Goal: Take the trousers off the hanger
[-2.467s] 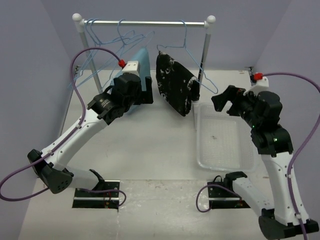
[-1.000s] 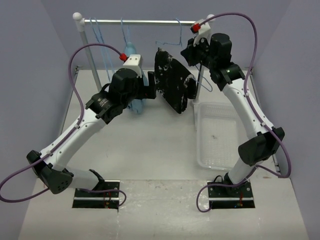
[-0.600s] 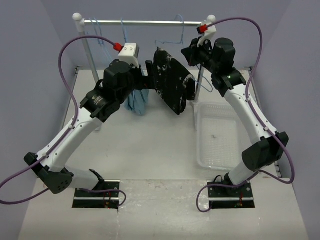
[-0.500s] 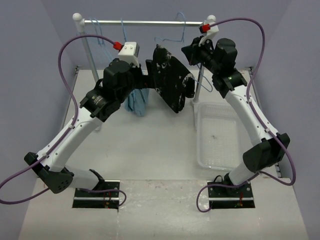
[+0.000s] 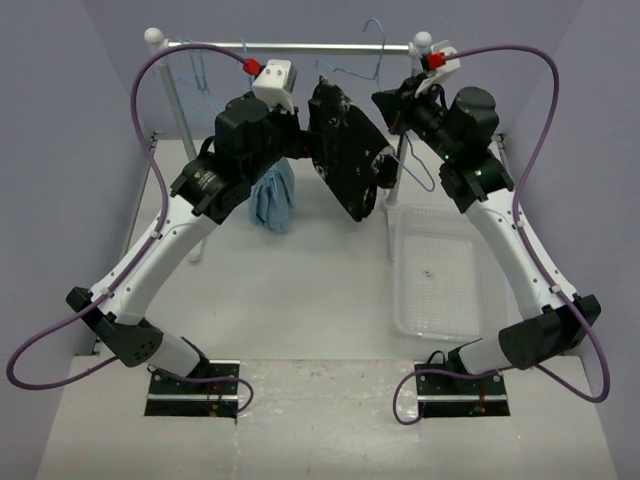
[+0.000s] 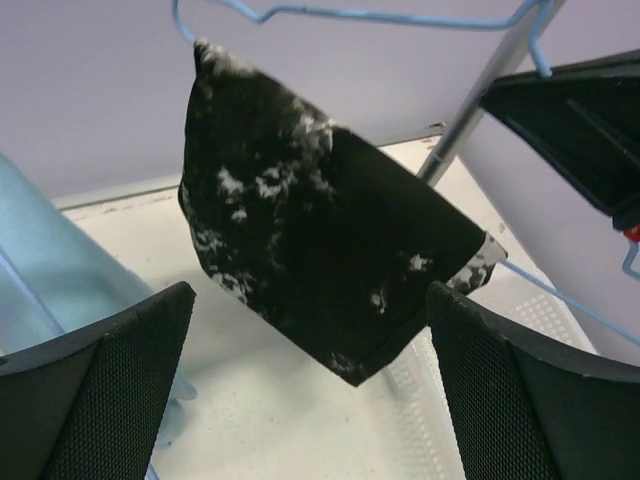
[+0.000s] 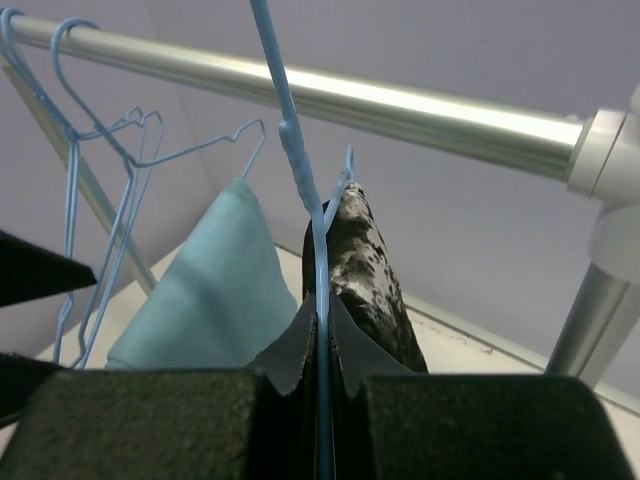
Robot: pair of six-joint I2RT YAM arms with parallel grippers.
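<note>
The trousers (image 5: 348,150), black with white speckles, hang folded over a thin light-blue hanger (image 5: 372,35) whose hook rises above the rail. My right gripper (image 5: 393,104) is shut on the hanger's wire just above the trousers; in the right wrist view the wire (image 7: 298,165) runs down between the closed jaws of that gripper (image 7: 322,320), with the trousers (image 7: 368,262) behind. My left gripper (image 5: 303,138) is open just left of the trousers. In the left wrist view its fingers (image 6: 115,385) stand wide apart, and the trousers (image 6: 320,250) hang ahead of them without touching.
A metal rail (image 5: 290,46) on two posts carries other blue hangers (image 5: 195,70). A plain light-blue cloth (image 5: 273,200) hangs below the left arm. A clear plastic tray (image 5: 440,280) lies on the table at the right, beside the right post (image 5: 400,175).
The right gripper has moved up and to the left and shut on the hanger, with the trousers in about the same place. The left arm has risen and come closer to the trousers, still open.
</note>
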